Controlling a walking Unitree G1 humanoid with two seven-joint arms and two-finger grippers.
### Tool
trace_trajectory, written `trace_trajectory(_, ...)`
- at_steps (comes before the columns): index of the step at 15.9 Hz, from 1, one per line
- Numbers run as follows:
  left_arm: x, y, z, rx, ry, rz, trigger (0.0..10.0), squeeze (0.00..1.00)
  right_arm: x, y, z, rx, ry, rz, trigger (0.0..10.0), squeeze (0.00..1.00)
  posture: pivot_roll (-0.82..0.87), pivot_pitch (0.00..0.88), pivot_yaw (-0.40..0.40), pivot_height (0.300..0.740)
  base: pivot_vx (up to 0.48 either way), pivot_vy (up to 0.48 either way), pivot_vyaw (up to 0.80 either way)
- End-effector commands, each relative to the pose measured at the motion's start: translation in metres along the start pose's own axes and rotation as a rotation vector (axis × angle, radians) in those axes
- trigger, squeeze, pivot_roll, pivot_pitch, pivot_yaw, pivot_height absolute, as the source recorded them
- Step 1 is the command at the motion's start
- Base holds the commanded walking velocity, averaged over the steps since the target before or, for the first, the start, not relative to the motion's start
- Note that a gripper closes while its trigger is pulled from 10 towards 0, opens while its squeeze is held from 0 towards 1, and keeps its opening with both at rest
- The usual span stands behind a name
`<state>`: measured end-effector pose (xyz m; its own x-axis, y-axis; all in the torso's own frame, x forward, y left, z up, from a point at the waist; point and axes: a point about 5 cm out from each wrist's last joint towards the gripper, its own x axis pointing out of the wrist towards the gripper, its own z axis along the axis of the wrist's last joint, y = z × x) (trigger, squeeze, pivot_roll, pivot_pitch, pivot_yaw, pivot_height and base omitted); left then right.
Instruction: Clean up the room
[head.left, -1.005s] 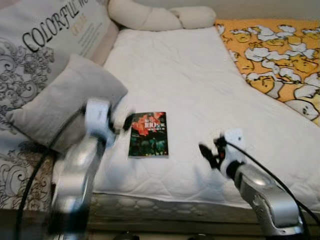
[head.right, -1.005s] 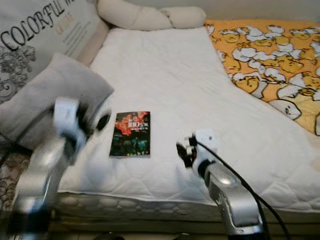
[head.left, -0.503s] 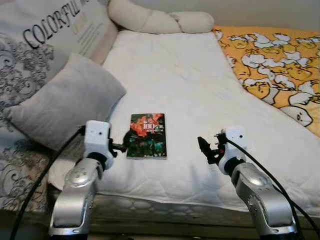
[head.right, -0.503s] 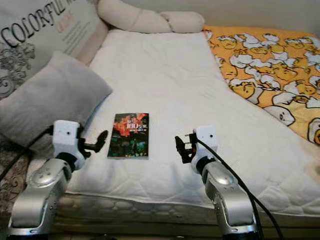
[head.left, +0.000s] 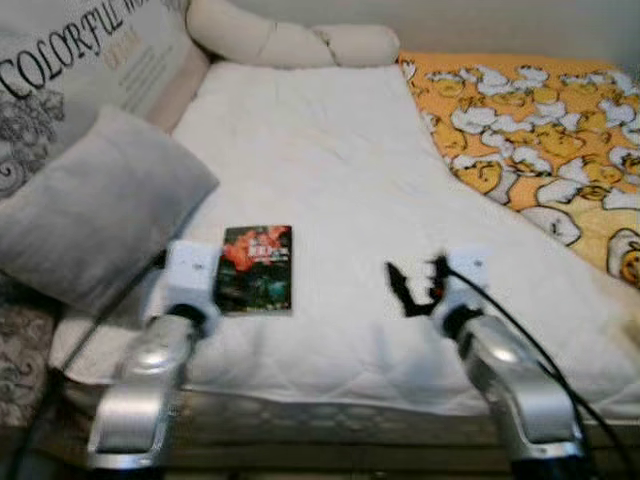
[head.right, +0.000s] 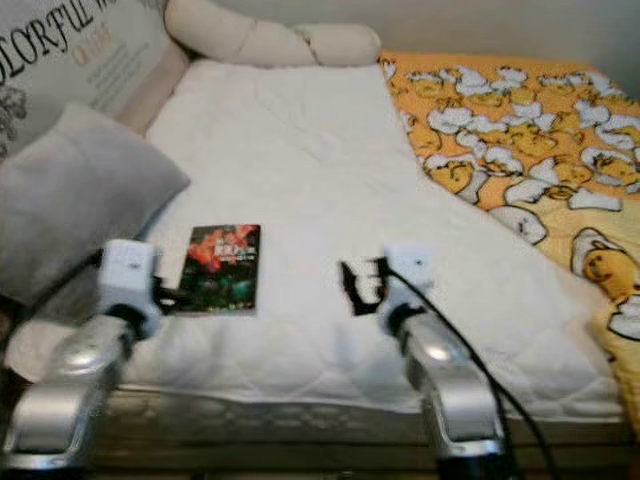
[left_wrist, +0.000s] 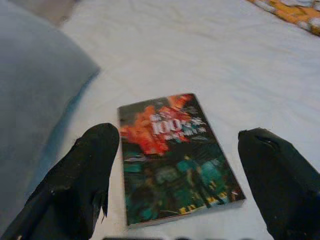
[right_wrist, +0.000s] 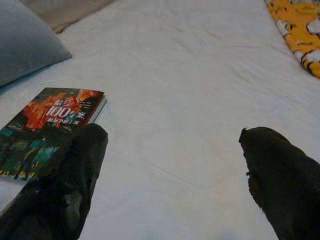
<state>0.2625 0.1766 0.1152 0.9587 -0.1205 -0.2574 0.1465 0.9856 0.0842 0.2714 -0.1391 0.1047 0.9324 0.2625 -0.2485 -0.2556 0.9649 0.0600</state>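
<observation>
A paperback book with a dark green and red cover lies flat on the white mattress, near its front edge. My left gripper hovers at the book's near left corner. In the left wrist view its fingers stand wide open with the book just ahead between them. My right gripper hovers open over bare mattress to the right of the book. The book sits off to one side in the right wrist view.
A grey pillow lies close to the left of the book, with a large printed cushion behind it. A cream bolster sits at the head of the bed. An orange duck-print blanket covers the right side.
My left arm has come down from beside the pillow to the book's near left corner. The right gripper has shifted and risen a little. The camera has shifted, sliding the scene leftward.
</observation>
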Motion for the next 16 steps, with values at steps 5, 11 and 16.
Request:
trace_trajectory(5,0.0004,-0.0033,0.0026,0.007,-0.009,-0.021,10.0,0.3,0.0021,-0.0069,-0.0008,-0.017,0.021,-0.039,10.0,0.95,-0.11,0.0,0.013,0.74,0.0,-0.337,0.0)
trace_trajectory(11,0.0033,0.002,0.0041,0.007,-0.015,0.0,10.0,0.31,0.0075,-0.0077,0.0002,-0.027,0.026,-0.055,10.0,0.95,-0.11,0.0,0.025,0.74,0.0,-0.323,0.0)
trace_trajectory(16,0.0047,0.0042,0.0059,0.029,-0.021,-0.001,10.0,0.3,0.0098,-0.0079,-0.0028,-0.03,0.041,-0.064,10.0,0.95,-0.1,0.0,0.019,0.74,0.0,-0.284,0.0)
